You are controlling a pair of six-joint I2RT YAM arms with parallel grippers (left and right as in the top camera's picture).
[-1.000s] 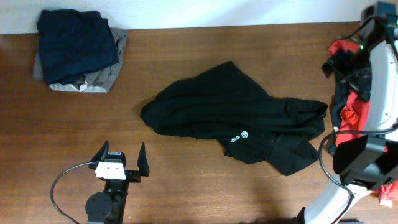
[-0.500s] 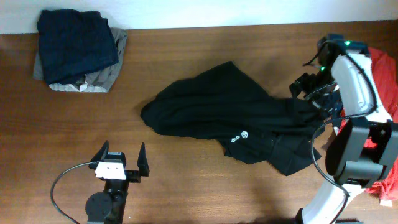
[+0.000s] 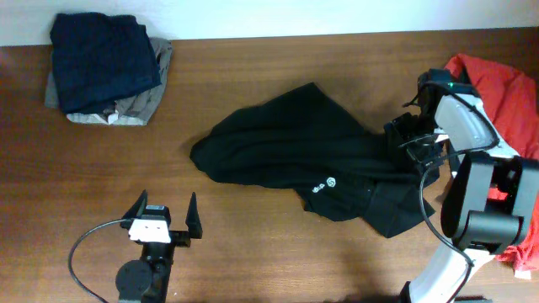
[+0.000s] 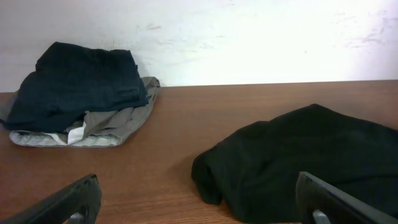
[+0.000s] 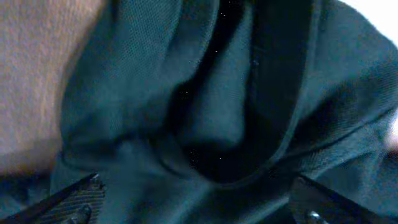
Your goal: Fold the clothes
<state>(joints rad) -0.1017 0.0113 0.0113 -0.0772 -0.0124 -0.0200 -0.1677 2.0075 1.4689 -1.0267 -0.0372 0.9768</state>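
1. A black garment (image 3: 312, 164) is spread in a crumpled heap across the middle of the desk (image 3: 253, 76), reaching toward the right edge. A small white logo (image 3: 327, 183) is seen on the part nearest the front edge.
2. The right gripper (image 3: 411, 135) is set over the right end of the black garment. In the right wrist view its jaws are seen held wide apart, with dark folds filling the space between and beneath them. Nothing is clamped.
3. The left gripper (image 3: 165, 210) is parked near the front edge, left of centre, with its jaws spread wide and nothing between them. Bare wood lies between it and the left end of the black garment.
4. A red garment (image 3: 505, 93) is heaped at the right edge, from the far corner forward. Part of it is hidden by the right arm (image 3: 484, 194), which also covers the right tip of the black garment.
5. At the far left corner a navy garment (image 3: 103, 61) is stacked on a grey garment (image 3: 135, 105) – well apart from the black one.
6. A black cable (image 3: 84, 252) arcs through the air from the left gripper.
7. A white wall (image 4: 249, 37) is seen behind the far edge in the left wrist view.
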